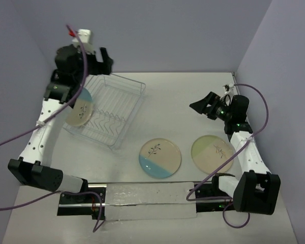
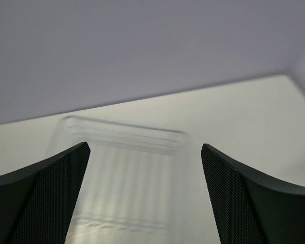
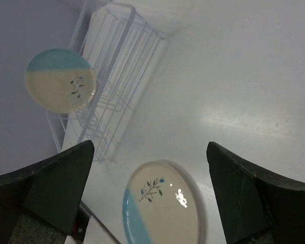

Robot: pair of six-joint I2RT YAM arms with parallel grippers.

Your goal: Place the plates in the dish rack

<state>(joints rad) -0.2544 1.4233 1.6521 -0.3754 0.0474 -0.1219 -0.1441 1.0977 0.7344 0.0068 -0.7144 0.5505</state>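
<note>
Racked plate (image 1: pixel 80 111) sits near left end effector (image 1: pixel 106 61).

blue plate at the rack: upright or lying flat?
Upright, tilted: the plate stands on edge at the dish rack's left side, its face showing in the right wrist view. Seated in a slot: cannot tell.

The table (image 1: pixel 183 101), a pale matte surface, is carrying four items directly. The dish rack (image 1: pixel 112 109) is sitting at the far left, turned at an angle to the table edges. A blue-segment plate (image 1: pixel 160 157) is lying flat near the centre, just off the rack's near corner and apart from it. A green-segment plate (image 1: pixel 212 152) is lying flat to the right of it, near but not touching. A translucent sheet (image 1: pixel 147 198) is lying along the near edge, below both plates.
</note>
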